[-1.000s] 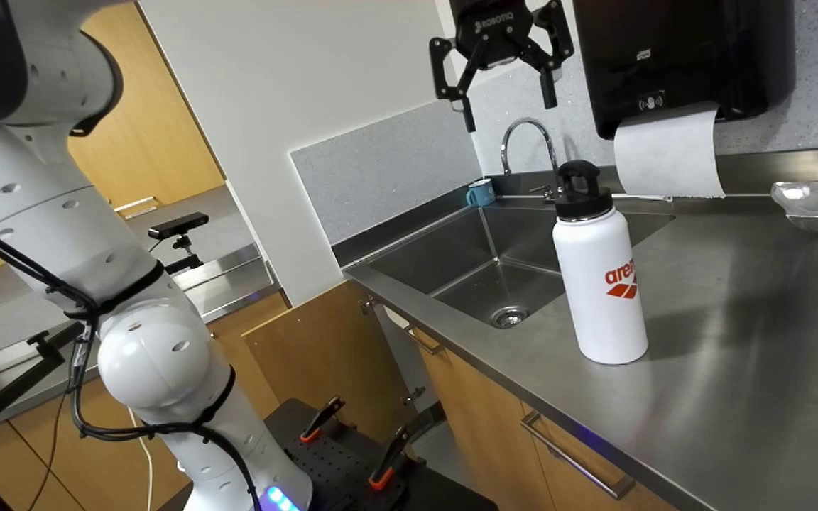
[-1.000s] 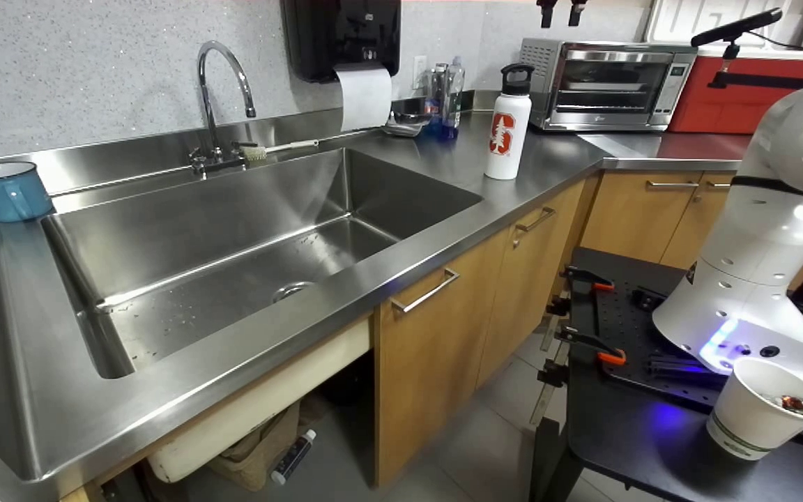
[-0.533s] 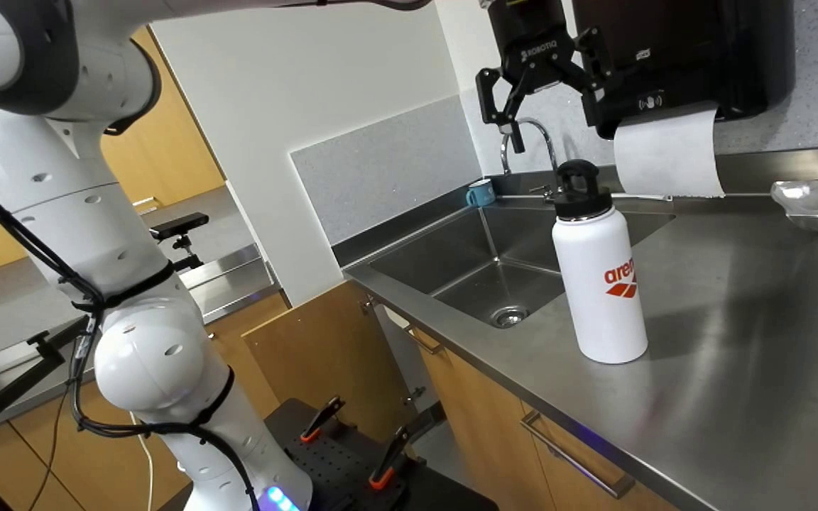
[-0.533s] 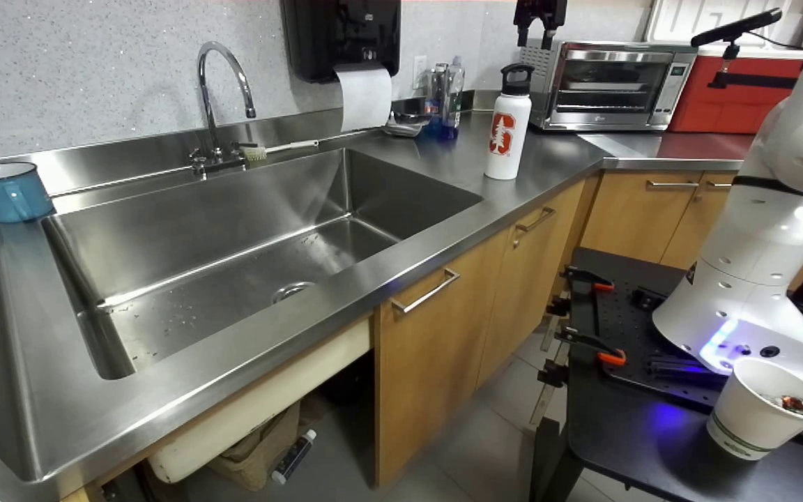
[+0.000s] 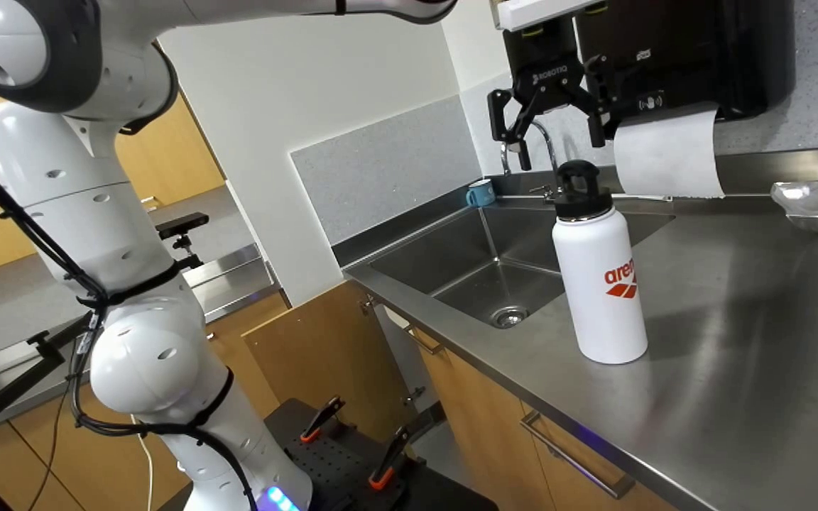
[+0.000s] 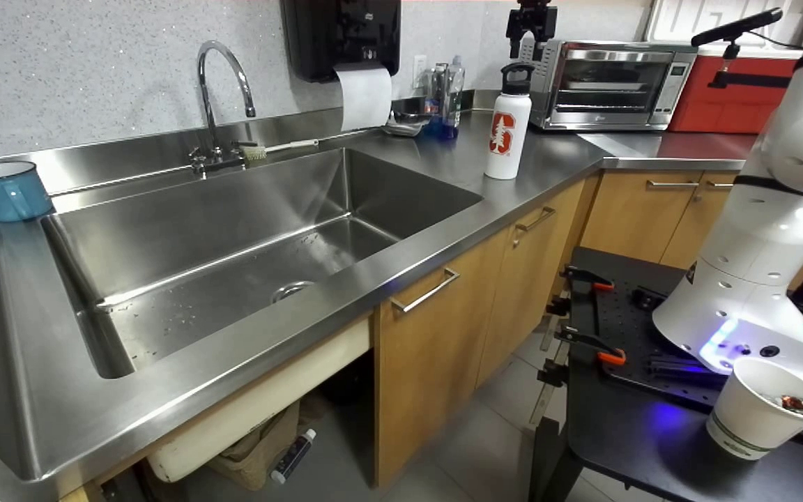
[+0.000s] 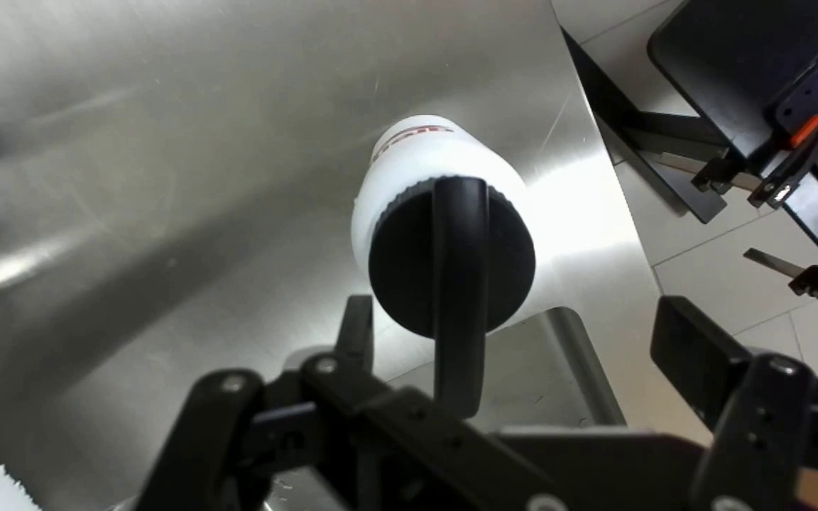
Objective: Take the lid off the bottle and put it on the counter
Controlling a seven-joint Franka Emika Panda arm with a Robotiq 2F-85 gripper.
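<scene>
The flat, shiny steel counter [image 5: 743, 404] is under the tall, round, white bottle [image 5: 597, 291], the black two-fingered gripper [image 5: 561, 149] hangs higher than the bottle, spread wide, and the round black lid [image 5: 583, 206] with a loop sits on the bottle's top

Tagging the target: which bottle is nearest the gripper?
The white bottle with the black handled lid, standing below the open gripper; the clear bottles stand farther off, near the wall.
</scene>
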